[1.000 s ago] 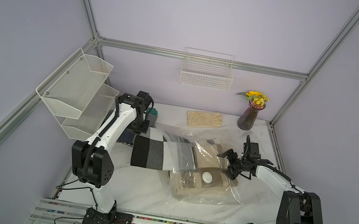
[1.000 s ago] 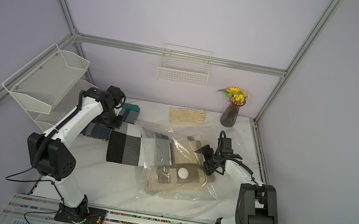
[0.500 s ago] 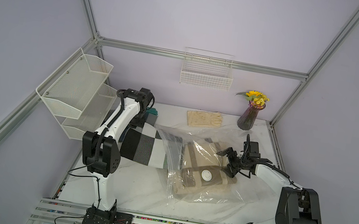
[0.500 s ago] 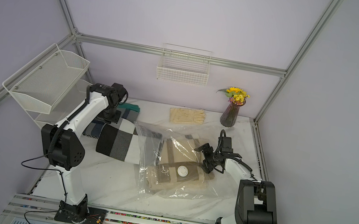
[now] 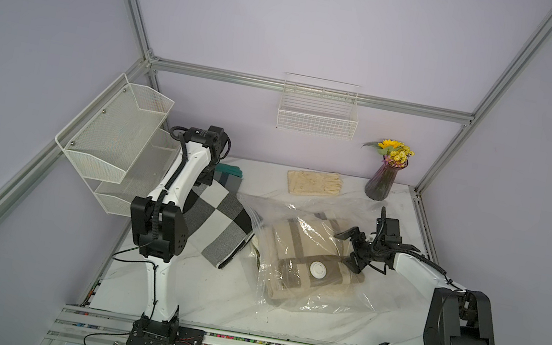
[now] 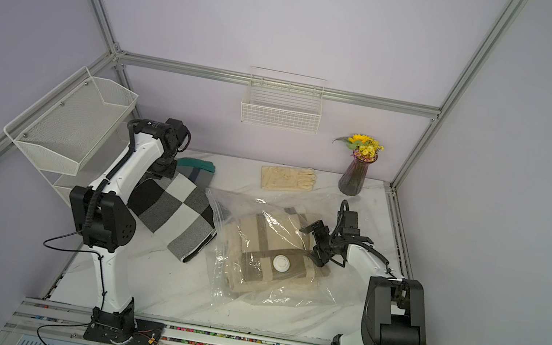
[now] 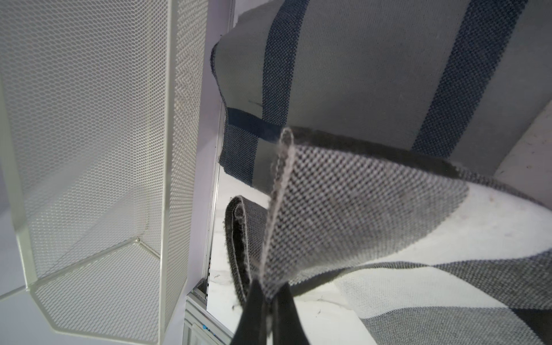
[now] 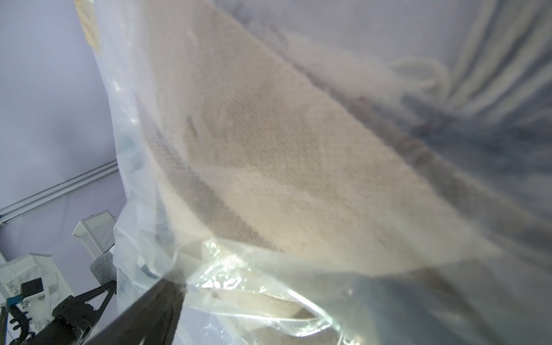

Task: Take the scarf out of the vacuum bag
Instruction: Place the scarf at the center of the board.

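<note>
The vacuum bag (image 5: 317,299) lay crumpled on the table (image 5: 206,299), its round white valve cap (image 5: 318,268) facing up over a folded beige cloth (image 5: 297,238) inside it. The checked black, white and grey scarf (image 5: 219,225) hung outside the bag, stretched away from the bag's open mouth, with its lower end just beside that mouth in both top views. The left gripper (image 7: 268,298) was clamped on one folded edge of the scarf, its two dark fingers pinched together on the weave in the left wrist view, holding that end up off the table on the side away from the bag. The right gripper (image 5: 351,250) sat at the bag's opposite side from the scarf, jaws spread wide and gripping nothing, one finger (image 8: 155,313) close against the clear film; whether it pressed the film could not be told. A grey cloth with blue stripes (image 7: 358,59) lay beyond the scarf from the bag. Behind the bag, near the back wall, lay cream gloves (image 5: 314,183) and stood a purple vase (image 5: 382,180) of yellow flowers
</note>
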You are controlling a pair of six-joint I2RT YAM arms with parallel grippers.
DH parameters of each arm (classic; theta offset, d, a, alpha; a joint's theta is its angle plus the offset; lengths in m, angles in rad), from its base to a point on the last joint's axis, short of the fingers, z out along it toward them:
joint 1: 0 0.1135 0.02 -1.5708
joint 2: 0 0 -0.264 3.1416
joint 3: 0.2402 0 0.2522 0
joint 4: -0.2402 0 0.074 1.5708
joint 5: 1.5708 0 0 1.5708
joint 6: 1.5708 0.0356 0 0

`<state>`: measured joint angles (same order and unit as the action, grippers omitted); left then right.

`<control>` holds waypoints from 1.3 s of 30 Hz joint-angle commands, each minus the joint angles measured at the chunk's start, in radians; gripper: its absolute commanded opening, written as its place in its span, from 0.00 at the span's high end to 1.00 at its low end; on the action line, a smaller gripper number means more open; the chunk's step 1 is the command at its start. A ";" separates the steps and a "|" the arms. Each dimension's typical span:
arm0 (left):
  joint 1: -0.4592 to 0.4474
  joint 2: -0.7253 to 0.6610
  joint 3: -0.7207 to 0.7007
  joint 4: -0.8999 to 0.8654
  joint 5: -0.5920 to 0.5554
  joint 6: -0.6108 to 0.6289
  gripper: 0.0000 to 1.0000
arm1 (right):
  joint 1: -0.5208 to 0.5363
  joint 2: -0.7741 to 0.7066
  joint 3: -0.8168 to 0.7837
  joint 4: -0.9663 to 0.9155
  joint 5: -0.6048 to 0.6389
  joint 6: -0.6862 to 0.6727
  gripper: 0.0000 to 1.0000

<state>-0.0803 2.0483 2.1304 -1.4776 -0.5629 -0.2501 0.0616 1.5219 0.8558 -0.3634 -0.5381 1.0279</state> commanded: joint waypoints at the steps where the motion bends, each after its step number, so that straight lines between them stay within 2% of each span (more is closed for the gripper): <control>1: 0.005 0.012 0.103 -0.021 -0.052 -0.028 1.00 | -0.021 0.021 -0.043 -0.035 0.134 -0.026 0.03; 6: 0.014 0.032 0.180 -0.055 -0.075 -0.057 1.00 | -0.026 0.017 -0.044 -0.042 0.141 -0.026 0.03; 10: 0.056 0.023 0.208 -0.064 -0.086 -0.086 1.00 | -0.031 0.018 -0.044 -0.043 0.142 -0.026 0.03; 17: 0.127 -0.022 0.212 -0.014 -0.008 -0.107 1.00 | -0.034 0.023 -0.038 -0.046 0.142 -0.028 0.03; 29: 0.161 -0.056 0.227 0.118 0.090 -0.154 1.00 | -0.037 0.021 -0.039 -0.051 0.145 -0.035 0.03; 39: 0.175 0.024 0.329 0.168 0.136 -0.210 1.00 | -0.052 0.027 -0.045 -0.049 0.147 -0.039 0.03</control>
<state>0.0803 2.0689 2.3970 -1.4117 -0.4030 -0.4065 0.0410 1.5146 0.8516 -0.3668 -0.5385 1.0233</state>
